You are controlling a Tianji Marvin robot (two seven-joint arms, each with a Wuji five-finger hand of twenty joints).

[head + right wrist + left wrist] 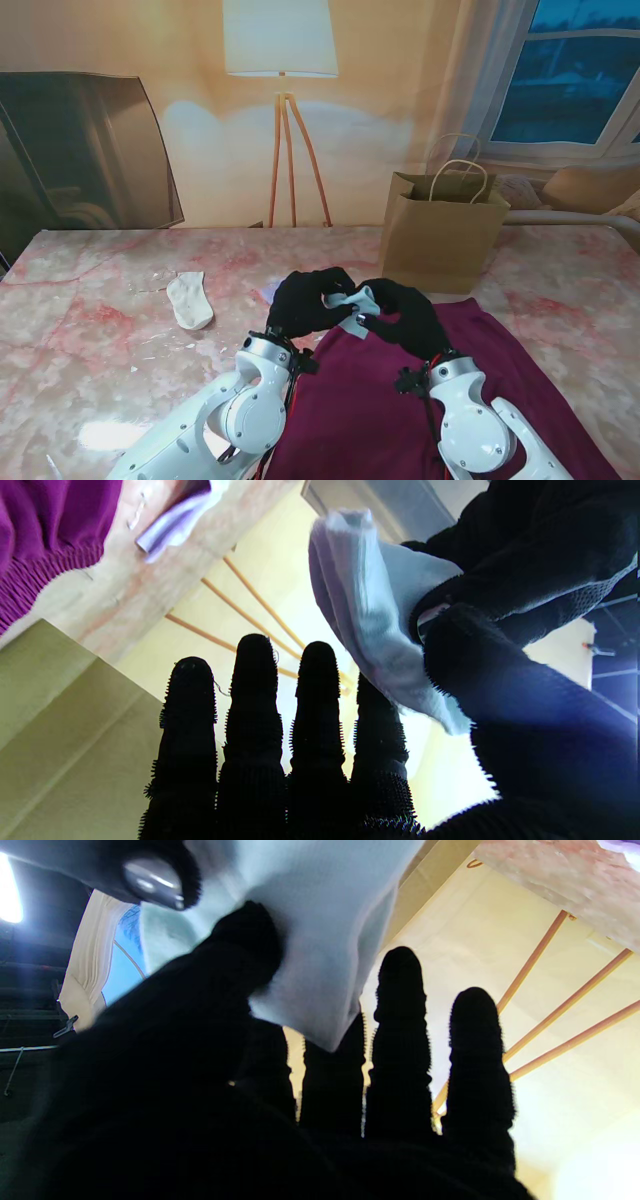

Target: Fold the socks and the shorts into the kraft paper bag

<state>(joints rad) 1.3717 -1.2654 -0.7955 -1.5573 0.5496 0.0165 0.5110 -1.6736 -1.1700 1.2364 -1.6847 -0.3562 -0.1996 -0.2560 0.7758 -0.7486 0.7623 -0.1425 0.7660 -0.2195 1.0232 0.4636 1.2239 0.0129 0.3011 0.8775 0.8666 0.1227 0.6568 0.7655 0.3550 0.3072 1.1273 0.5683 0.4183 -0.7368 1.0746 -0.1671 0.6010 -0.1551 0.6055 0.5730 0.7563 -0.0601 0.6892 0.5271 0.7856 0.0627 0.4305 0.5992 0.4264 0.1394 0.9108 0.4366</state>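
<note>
Presently, held sock (pixel 352 303): pinched between left robot hand (pixel 300 300) and right robot hand (pixel 405 315), lifted over the shorts (pixel 420 400) for folding.
Second sock (pixel 189 299): flat on table (pixel 80 330), left, waiting.
Kraft paper bag (pixel 440 235): upright, open, just beyond the hands, within reach.

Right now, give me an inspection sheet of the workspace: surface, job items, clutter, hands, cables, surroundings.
Surface: pink marbled table.
Job's things: held sock between both hands; second sock flat on my left; maroon shorts spread near me; kraft paper bag upright, open, farther right.
Clutter: small pale scrap beside the shorts.
Hands: left hand and right hand both pinch the held sock.
Cables: red wires at the left wrist.
Surroundings: floor lamp, window.
</note>
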